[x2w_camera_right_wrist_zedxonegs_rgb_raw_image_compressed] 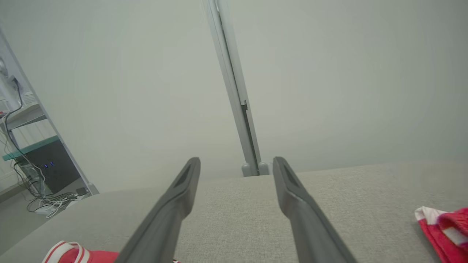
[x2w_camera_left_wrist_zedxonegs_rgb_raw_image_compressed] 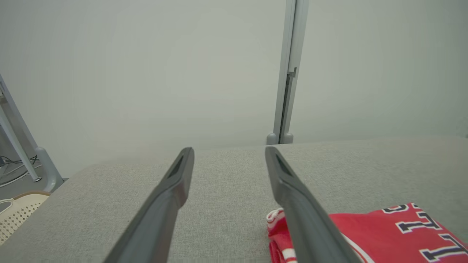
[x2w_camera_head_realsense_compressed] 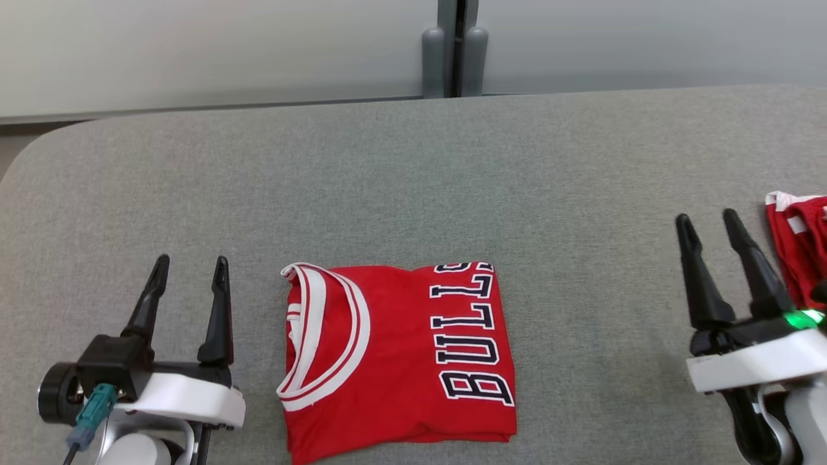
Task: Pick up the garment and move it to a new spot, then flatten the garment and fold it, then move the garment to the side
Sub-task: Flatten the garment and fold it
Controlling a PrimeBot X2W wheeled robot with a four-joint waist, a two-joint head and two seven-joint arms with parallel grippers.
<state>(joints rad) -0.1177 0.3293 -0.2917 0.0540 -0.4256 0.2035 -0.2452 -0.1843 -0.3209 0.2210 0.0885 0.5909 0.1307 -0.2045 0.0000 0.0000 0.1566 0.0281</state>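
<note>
A red jersey, the garment [x2w_camera_head_realsense_compressed: 397, 355], lies folded into a neat rectangle on the grey table [x2w_camera_head_realsense_compressed: 413, 181], white-trimmed collar to the left and dark "BULLS" lettering to the right. My left gripper [x2w_camera_head_realsense_compressed: 191, 261] is open beside its left edge, apart from it, with nothing between the fingers. At the right, my right gripper [x2w_camera_head_realsense_compressed: 707, 223] is open too, well clear of the garment. The left wrist view shows the garment [x2w_camera_left_wrist_zedxonegs_rgb_raw_image_compressed: 384, 233] at lower right past the gripper [x2w_camera_left_wrist_zedxonegs_rgb_raw_image_compressed: 228, 150]. In the right wrist view its collar [x2w_camera_right_wrist_zedxonegs_rgb_raw_image_compressed: 73, 252] peeks in at lower left below the gripper [x2w_camera_right_wrist_zedxonegs_rgb_raw_image_compressed: 236, 160].
A second red and white cloth [x2w_camera_head_realsense_compressed: 801, 245] lies crumpled at the table's right edge, just right of my right gripper, and shows again in the right wrist view [x2w_camera_right_wrist_zedxonegs_rgb_raw_image_compressed: 444, 228]. A grey partition post [x2w_camera_head_realsense_compressed: 454, 48] stands behind the table. Bare grey surface stretches behind the garment.
</note>
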